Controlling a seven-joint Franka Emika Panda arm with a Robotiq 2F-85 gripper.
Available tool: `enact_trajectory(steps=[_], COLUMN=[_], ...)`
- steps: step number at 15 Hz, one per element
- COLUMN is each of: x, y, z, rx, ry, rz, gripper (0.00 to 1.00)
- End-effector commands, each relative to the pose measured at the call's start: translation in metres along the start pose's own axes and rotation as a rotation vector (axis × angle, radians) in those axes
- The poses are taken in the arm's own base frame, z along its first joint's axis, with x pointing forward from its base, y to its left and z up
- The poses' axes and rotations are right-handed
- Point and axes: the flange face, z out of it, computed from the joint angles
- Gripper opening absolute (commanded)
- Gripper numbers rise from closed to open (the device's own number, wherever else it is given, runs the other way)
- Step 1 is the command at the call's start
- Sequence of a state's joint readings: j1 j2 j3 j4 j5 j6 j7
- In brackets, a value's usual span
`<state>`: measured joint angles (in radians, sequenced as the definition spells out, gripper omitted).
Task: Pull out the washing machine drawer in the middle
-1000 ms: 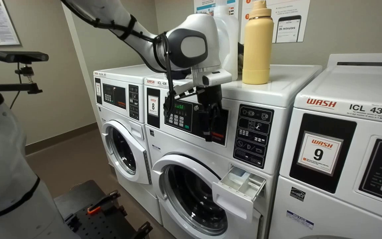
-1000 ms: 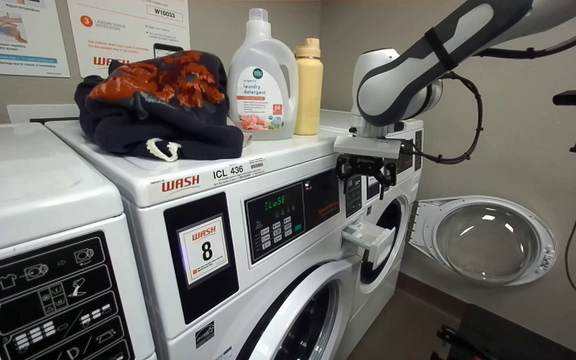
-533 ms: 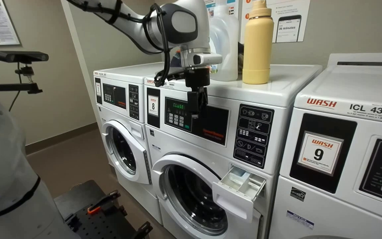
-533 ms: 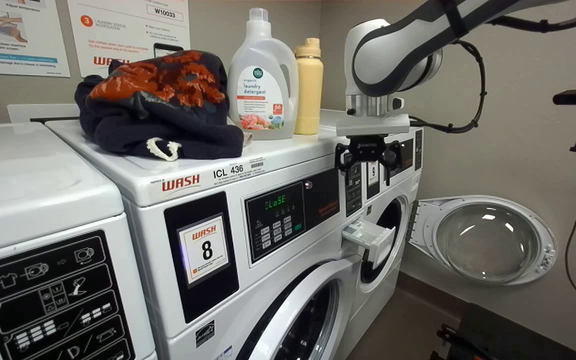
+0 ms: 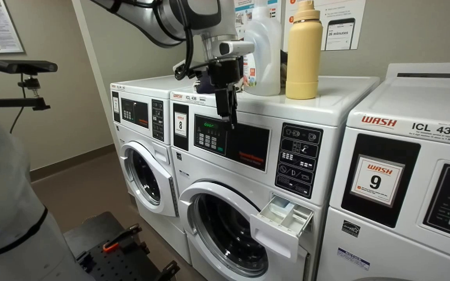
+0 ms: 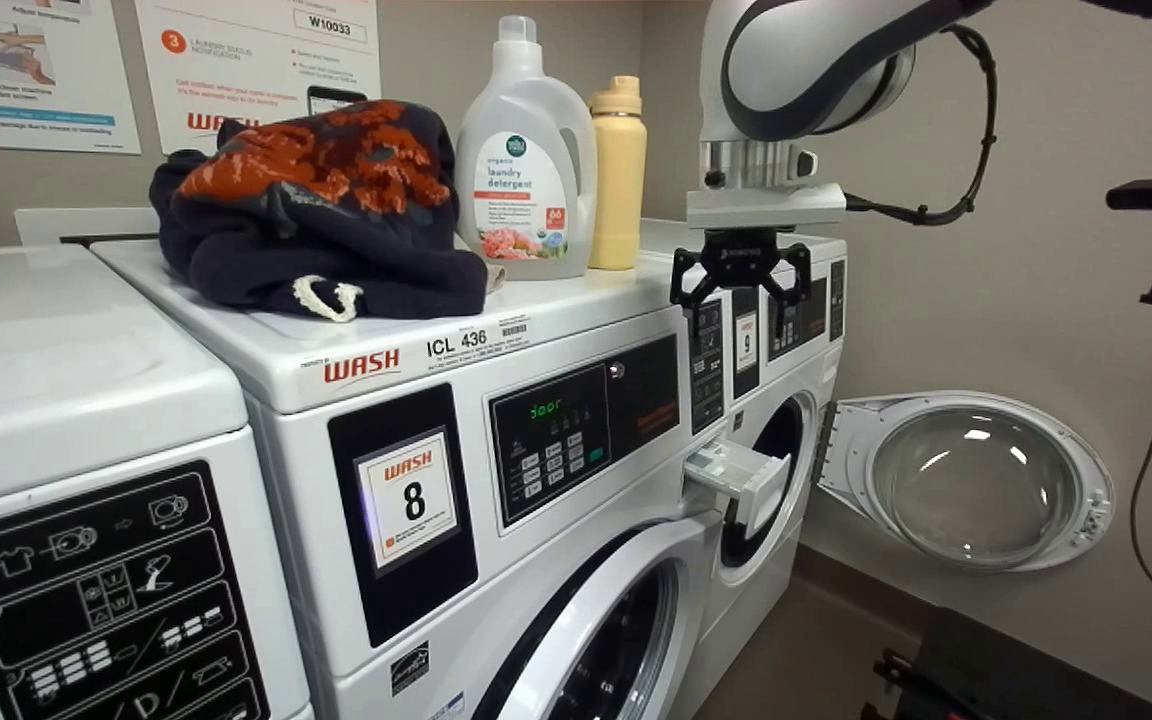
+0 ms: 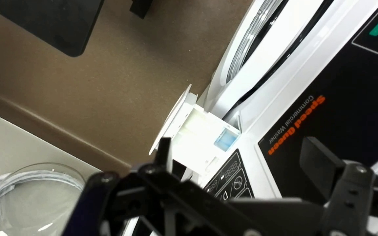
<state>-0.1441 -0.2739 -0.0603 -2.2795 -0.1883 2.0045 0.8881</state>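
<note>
The washing machine drawer (image 5: 274, 236) is a white tray that stands pulled out of the number 8 washing machine (image 5: 229, 173), below its black keypad. The drawer front (image 6: 768, 493) and the washing machine (image 6: 576, 345) show in the other exterior view too. In the wrist view the drawer (image 7: 195, 131) shows its inside with a blue compartment. My gripper (image 5: 228, 121) hangs above the drawer, in front of the control strip, apart from both. Its fingers are spread with nothing between them in an exterior view (image 6: 741, 300) and in the wrist view (image 7: 238, 144).
A detergent bottle (image 6: 526, 180), a yellow bottle (image 5: 304, 54) and a dark folded garment (image 6: 326, 220) stand on the machine top. The number 9 washer (image 5: 389, 218) is beside it, with its round door (image 6: 976, 480) swung open. A black platform (image 5: 111, 249) is in front.
My gripper has risen and moved away from the drawer, to the left in an exterior view. The display has changed from "CLoSE" to "door". The drawer has stayed pulled out.
</note>
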Motion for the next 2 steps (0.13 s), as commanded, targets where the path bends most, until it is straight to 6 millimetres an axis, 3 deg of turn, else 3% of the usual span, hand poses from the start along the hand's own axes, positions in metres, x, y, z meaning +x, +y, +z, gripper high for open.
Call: enact_trajectory(steps=[1,2], x=[-0.0099,-0.011], y=[0.0033,0.0028], z=[-0.0237,-0.0263], rx=[0.009,0.013], ry=[0.017,0.024], rz=[-0.023,-0.022], gripper=[1.0,1.0])
